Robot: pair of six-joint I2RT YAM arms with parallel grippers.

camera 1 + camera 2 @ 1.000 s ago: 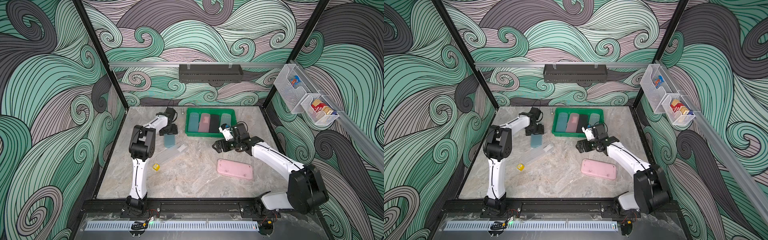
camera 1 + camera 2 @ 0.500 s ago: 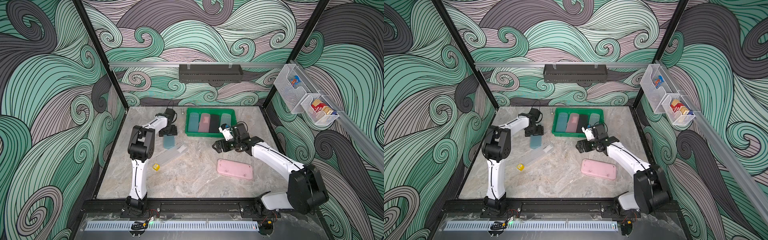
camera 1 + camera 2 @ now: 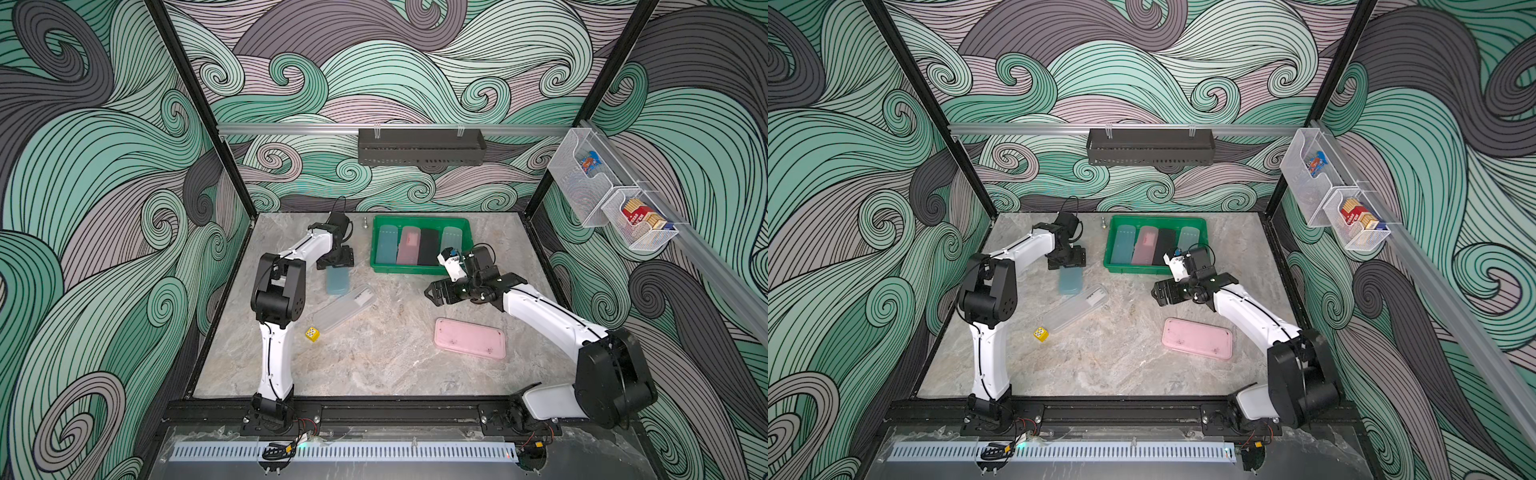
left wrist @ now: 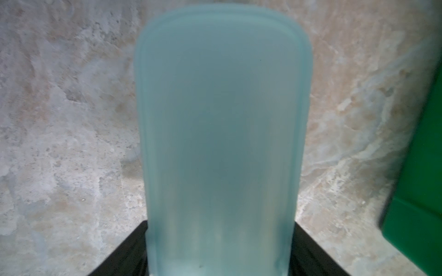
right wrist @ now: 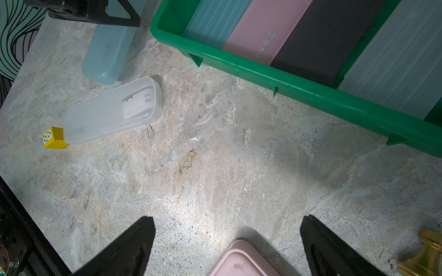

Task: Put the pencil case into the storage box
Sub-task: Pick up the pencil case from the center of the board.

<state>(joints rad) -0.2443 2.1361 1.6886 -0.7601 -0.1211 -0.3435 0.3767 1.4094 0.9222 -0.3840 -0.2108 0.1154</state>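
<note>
We had four cases (image 3: 409,246) in the storage box (image 3: 415,272), the blue pencil case (image 3: 337,282) clamped in our left gripper (image 3: 336,266) near it, our right gripper (image 3: 431,293) gaping empty, the clear case (image 3: 345,308) and pink case (image 3: 469,337) yet unboxed.

The pencil case (image 3: 337,280) is a long, pale blue, half-transparent box with rounded corners, and it is closed. One short end sits clamped between the fingers of the left pincer (image 3: 336,266). The rest sticks out from this pincer toward the front of the counter (image 3: 395,332). The storage box (image 3: 409,271) is a shallow bright green tray just to the right of the left pincer and near behind the widely spread right pincer (image 3: 432,293). Four other cases (image 3: 409,247) lie in it abreast.
</note>
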